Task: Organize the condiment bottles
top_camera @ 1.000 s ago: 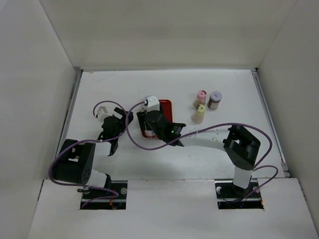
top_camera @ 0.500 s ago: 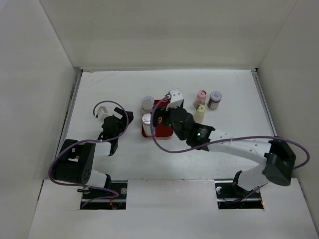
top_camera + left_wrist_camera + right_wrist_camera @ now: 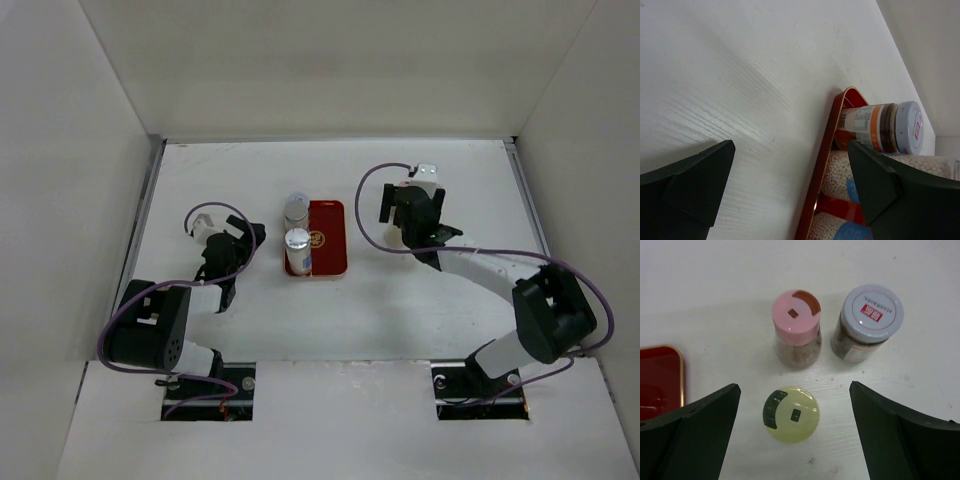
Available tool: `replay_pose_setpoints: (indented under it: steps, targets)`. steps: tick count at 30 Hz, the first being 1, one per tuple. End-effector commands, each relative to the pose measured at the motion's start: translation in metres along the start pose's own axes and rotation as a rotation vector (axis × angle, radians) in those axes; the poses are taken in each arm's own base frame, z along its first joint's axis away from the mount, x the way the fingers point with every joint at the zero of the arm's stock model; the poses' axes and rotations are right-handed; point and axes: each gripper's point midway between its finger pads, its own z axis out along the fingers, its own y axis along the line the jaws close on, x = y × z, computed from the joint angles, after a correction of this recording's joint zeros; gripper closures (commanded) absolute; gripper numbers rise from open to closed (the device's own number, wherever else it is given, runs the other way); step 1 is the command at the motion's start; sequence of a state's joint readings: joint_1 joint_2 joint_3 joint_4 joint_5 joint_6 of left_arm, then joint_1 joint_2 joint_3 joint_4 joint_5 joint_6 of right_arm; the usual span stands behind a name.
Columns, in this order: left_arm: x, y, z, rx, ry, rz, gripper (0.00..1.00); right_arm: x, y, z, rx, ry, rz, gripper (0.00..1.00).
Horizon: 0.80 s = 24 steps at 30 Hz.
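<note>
Find the jar with the silver-grey cap [image 3: 295, 206] standing on the left strip of the red tray [image 3: 330, 245], at its far end. The two taller bottles with blue labels stand just in front of it on the same strip, toward the arm bases. You will find the other three jars on the bare table [image 3: 715, 285] to the right of the tray, close together but apart from one another. The pink-capped jar [image 3: 796, 315] and the second grey-capped jar [image 3: 873, 307] stand side by side. The pale-yellow-capped jar [image 3: 791, 414] appears directly below the pink one in the right wrist view. All six stand upright with caps on. Note that the right gripper [image 3: 792, 386] hangs above this group, its fingers spread wide and empty; in the top view it hides most of the three jars. The left gripper [image 3: 790, 145] sits low over the table to the left of the tray, jaws wide apart and holding nothing, facing the tray rim and the three bottles on it.
</note>
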<state>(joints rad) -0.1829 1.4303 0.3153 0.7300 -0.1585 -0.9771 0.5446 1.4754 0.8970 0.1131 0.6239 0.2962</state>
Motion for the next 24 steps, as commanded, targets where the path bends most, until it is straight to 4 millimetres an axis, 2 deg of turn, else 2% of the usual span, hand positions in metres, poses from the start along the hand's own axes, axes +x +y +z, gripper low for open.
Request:
replay_pose_setpoints:
  steps: [1, 3, 6, 9, 12, 14, 18, 24]
  targets:
    - [-0.015, -0.02, 0.002, 0.067, -0.043, -0.02, 0.0, 0.0, 0.012, 0.012, -0.032, 0.023, 0.024, 0.03]
    - [-0.013, -0.02, 0.002, 0.069, -0.035, -0.019, 0.0, 0.008, 0.016, 0.02, -0.045, 0.051, 0.037, 0.05]
    - [-0.013, -0.021, 0.002, 0.071, -0.033, -0.019, 0.0, 0.016, 0.019, 0.027, -0.06, 0.078, 0.057, 0.16]
    - [-0.012, -0.022, 0.003, 0.073, -0.029, -0.02, 0.0, 0.02, 0.019, 0.033, -0.055, 0.09, 0.06, 0.38]
    - [-0.01, -0.023, 0.003, 0.078, -0.023, -0.017, 0.0, 0.013, 0.019, 0.032, -0.045, 0.063, 0.059, 0.51]
    - [-0.01, -0.024, 0.004, 0.081, -0.02, -0.018, 0.0, -0.007, 0.022, 0.025, -0.059, 0.004, 0.074, 0.53]
    - [-0.011, -0.025, 0.002, 0.086, -0.025, -0.021, 0.0, -0.041, 0.072, 0.002, -0.218, -0.085, 0.075, 0.52]
    - [-0.009, -0.024, 0.004, 0.085, -0.017, -0.021, 0.0, -0.051, 0.138, 0.003, -0.354, -0.088, 0.071, 0.52]
